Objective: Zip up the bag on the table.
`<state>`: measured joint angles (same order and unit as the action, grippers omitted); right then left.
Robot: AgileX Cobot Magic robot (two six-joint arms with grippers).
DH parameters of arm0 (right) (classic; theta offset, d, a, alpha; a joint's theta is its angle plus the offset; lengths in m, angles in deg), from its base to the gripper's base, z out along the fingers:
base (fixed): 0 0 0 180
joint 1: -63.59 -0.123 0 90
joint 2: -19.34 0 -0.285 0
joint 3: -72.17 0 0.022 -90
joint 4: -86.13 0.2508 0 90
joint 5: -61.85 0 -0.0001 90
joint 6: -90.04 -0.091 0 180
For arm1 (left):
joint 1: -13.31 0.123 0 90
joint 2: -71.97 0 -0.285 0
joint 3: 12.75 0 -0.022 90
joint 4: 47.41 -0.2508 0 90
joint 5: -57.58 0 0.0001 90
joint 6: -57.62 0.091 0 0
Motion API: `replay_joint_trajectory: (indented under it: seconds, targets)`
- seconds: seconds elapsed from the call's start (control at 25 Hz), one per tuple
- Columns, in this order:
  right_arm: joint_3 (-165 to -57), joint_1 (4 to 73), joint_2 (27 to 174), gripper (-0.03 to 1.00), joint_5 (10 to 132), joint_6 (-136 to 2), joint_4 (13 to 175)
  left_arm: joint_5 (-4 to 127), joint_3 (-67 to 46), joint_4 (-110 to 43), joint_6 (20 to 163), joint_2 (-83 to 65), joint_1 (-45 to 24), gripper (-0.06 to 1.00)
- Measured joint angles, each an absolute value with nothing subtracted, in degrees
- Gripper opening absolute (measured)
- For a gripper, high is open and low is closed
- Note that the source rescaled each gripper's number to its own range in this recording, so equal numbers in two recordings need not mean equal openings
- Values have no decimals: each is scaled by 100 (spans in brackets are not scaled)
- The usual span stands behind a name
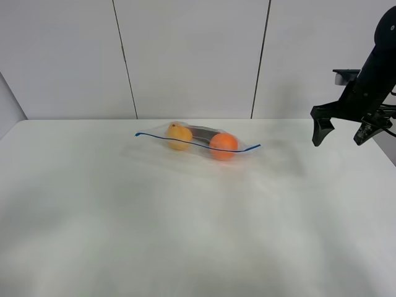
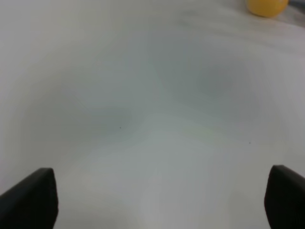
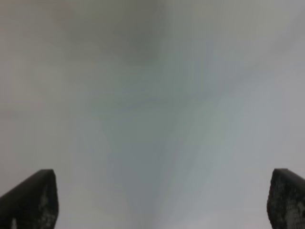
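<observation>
The clear bag [image 1: 197,142] lies flat on the white table [image 1: 185,235] near its far edge, with a thin blue zipper strip along its near side. Two orange balls and a dark object show through it. My right gripper [image 1: 340,131] hangs open above the table's far right, well to the right of the bag. In the right wrist view my open gripper [image 3: 157,200] has only blurred white surface between its fingertips. My left gripper [image 2: 159,200] is open over bare table; one orange ball [image 2: 267,6] shows at the frame edge. The left arm is out of the exterior view.
A white panelled wall [image 1: 192,55] with dark seams stands behind the table. The table's far right corner and right edge [image 1: 387,154] lie close to my right gripper.
</observation>
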<state>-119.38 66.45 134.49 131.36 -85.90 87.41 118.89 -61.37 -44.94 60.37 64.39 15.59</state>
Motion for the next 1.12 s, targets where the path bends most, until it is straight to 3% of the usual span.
replay_joint_trajectory:
  seconds: [0.72,0.88,1.12]
  targets:
    - [-6597,6645,8419,100,12742,-8425,8966,11889,-6137,-4494,6037,6439,1559,100]
    - [-5946,6645,6851,100,12210,-8425,8989,11889,-6137,-4494,6037,6439,1559,100]
    - [-5915,6624,4774,100,12069,-8425,8995,11889,-6137,-4494,6037,6439,1559,100]
